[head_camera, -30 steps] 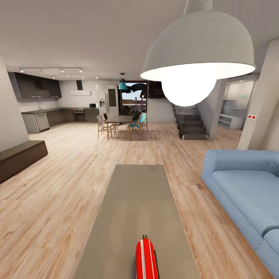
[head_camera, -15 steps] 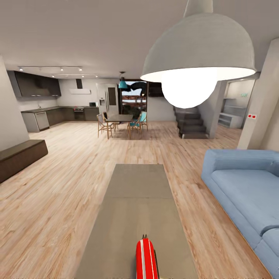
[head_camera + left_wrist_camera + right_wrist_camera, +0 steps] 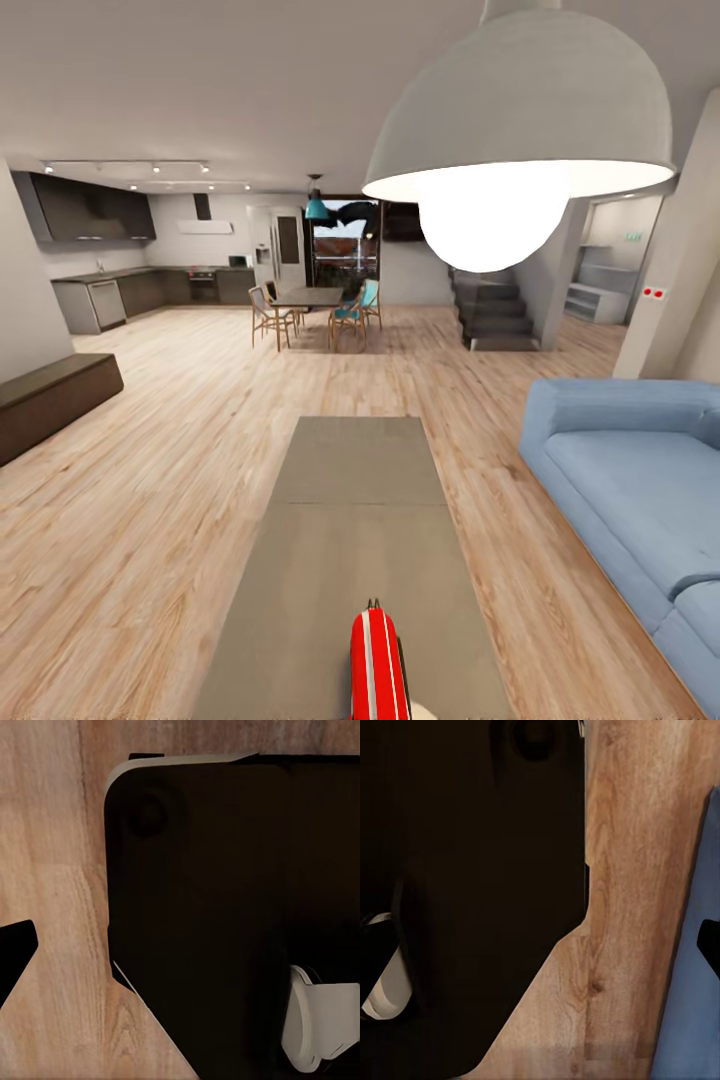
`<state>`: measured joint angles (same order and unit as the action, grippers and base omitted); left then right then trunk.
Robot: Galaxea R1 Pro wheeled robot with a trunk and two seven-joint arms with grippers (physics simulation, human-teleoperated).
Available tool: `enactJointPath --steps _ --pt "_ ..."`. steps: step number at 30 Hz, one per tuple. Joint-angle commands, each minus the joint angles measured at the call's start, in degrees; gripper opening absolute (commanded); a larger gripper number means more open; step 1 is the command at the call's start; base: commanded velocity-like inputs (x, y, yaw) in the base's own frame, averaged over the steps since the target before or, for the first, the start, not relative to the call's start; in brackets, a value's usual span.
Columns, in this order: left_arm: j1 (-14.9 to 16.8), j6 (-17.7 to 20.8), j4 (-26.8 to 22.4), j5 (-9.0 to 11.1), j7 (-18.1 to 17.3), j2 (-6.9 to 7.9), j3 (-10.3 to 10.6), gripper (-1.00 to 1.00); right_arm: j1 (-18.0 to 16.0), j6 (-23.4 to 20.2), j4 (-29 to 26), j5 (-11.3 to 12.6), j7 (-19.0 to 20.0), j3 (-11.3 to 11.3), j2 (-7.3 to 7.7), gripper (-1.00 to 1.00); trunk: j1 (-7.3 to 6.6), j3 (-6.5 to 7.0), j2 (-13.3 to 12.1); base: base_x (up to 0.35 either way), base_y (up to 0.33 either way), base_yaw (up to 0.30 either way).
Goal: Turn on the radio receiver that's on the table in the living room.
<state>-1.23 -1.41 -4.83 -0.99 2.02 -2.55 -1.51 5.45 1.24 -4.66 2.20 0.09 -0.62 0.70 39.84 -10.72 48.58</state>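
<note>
Radio receiver (image 3: 378,665) stands on table (image 3: 350,520) near end, blue sofa (image 3: 625,490) right, pendant lamp (image 3: 515,110) overhead. Dark robot base (image 3: 225,907) blocks wrist views; gripper states unclear.

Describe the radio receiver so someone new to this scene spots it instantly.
Start at the blue sofa on the right of the head view, then look to the long grey-brown table running down the middle of the wood floor. At the table's near end stands the radio receiver, seen end-on: it is bright red with white stripes, the one vivid thing on that dull top.
</note>
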Motion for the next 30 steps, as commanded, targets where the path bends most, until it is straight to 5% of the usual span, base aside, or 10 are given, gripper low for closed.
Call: enactJointPath --steps 1,30 --pt "0.0 0.0 0.0 0.0 0.0 0.00 0.0 1.00 0.0 0.0 0.0 0.0 0.0 0.0 0.00 1.00 0.00 -0.10 0.0 0.000 0.000 0.000" --pt "0.0 -0.1 0.0 0.0 0.0 0.00 0.0 1.00 0.0 0.0 0.0 0.0 0.0 0.0 0.00 1.00 0.00 -2.82 0.0 0.000 0.000 0.000"
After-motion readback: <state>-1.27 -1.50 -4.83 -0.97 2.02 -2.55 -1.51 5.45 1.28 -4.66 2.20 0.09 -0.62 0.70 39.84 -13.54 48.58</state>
